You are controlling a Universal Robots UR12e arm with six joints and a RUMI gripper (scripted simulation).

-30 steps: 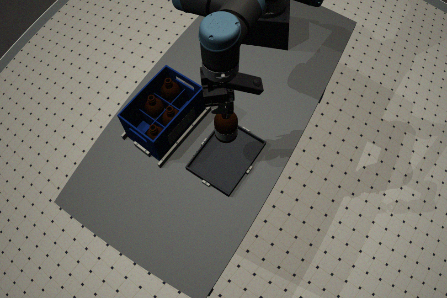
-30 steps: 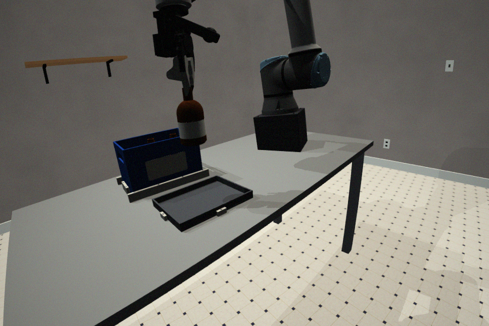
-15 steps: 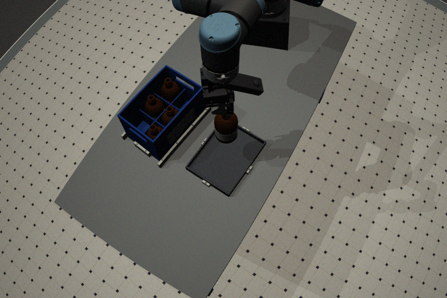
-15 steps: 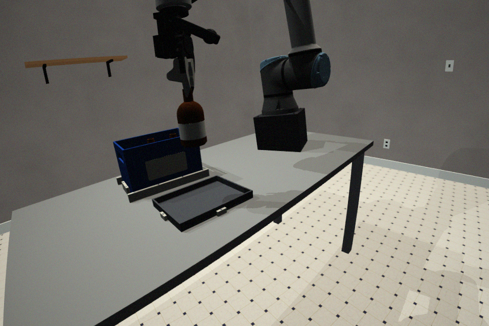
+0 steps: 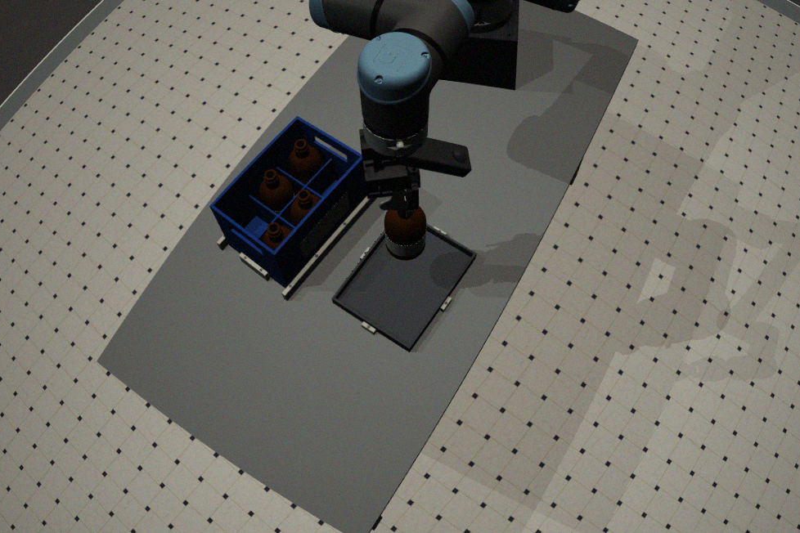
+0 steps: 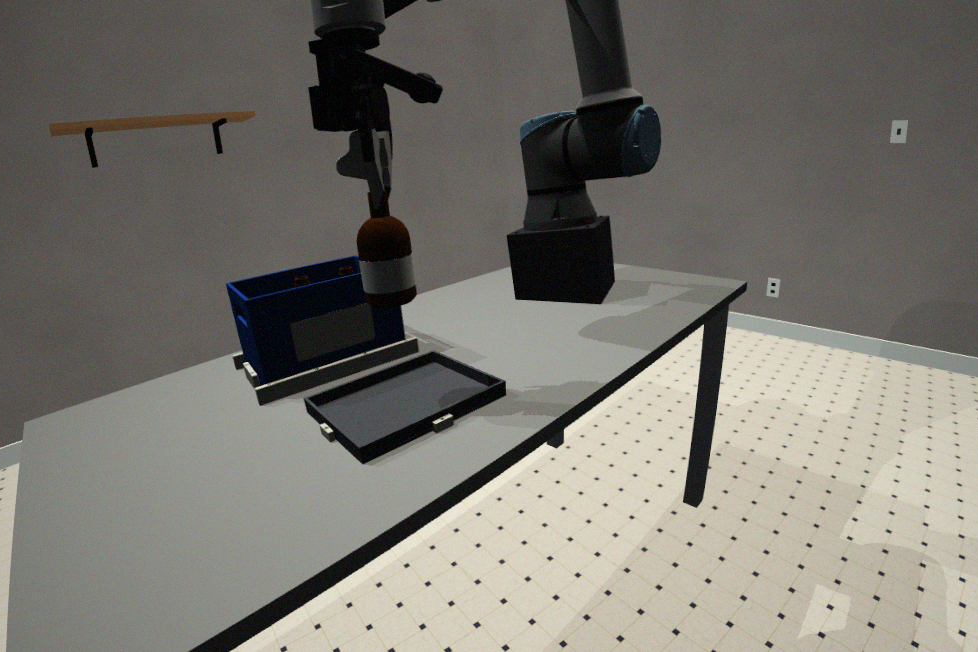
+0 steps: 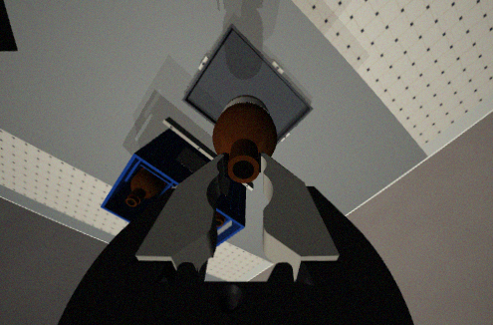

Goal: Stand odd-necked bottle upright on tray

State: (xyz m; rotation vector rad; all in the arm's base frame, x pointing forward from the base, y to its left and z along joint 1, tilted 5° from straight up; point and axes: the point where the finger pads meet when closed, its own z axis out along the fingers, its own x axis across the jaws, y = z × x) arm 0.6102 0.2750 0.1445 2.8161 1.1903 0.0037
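Note:
My gripper (image 6: 380,201) (image 7: 243,154) is shut on the neck of a brown bottle (image 5: 405,226) (image 6: 385,242) (image 7: 244,127) with a pale label. The bottle hangs upright, or nearly so, in the air above the tray's far end. The black tray (image 5: 375,324) (image 6: 406,441) (image 7: 271,57) lies flat on the table and holds nothing. The blue crate (image 5: 250,246) (image 6: 263,338) (image 7: 116,189) stands beside it with several brown bottles (image 5: 303,160) (image 5: 274,188) (image 5: 302,206) upright in its compartments. Their neck widths are too small to compare. The fingertips are dark in the top view.
Pale strips (image 5: 316,256) (image 6: 336,370) lie along the crate's foot, and small pale blocks (image 5: 368,326) (image 6: 442,422) sit at the tray's sides. The table's edge (image 6: 459,492) runs beyond the tray. The robot's black base block (image 6: 559,265) stands at the back.

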